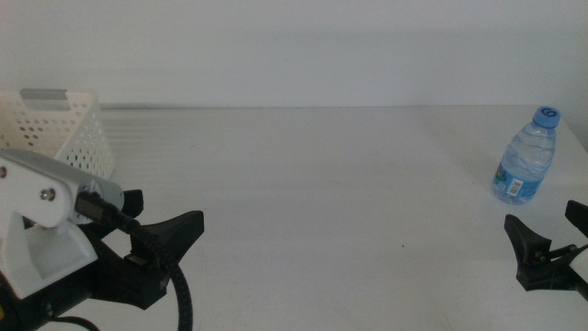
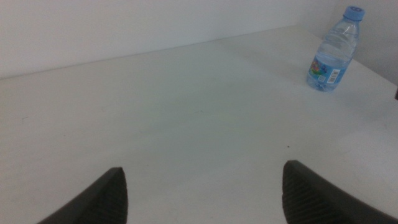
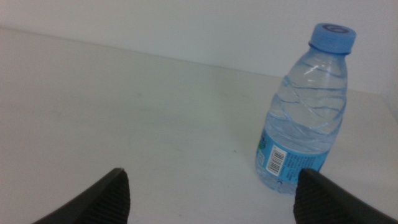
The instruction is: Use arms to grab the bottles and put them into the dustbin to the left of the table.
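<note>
we see one water bottle [image 1: 526,156] upright at the table's [image 1: 322,202] three o'clock, not yet binned. our right gripper [image 3: 208,196], jaws spread, sits near it; left gripper [image 2: 202,196] spread beside the dustbin [image 1: 64,129] at nine o'clock.

From my station I saw only a plain, pale wall [image 1: 294,46] behind the workspace, unmarked and evenly lit, with no shadows of note across it. It met the far edge of the work surface in a straight horizontal line, and a faint band of fine ridged lines ran along that seam on the left side. The light was soft, cool and diffuse, washing everything into near-white. No window, floor or other furniture showed in any of my feeds.
</note>
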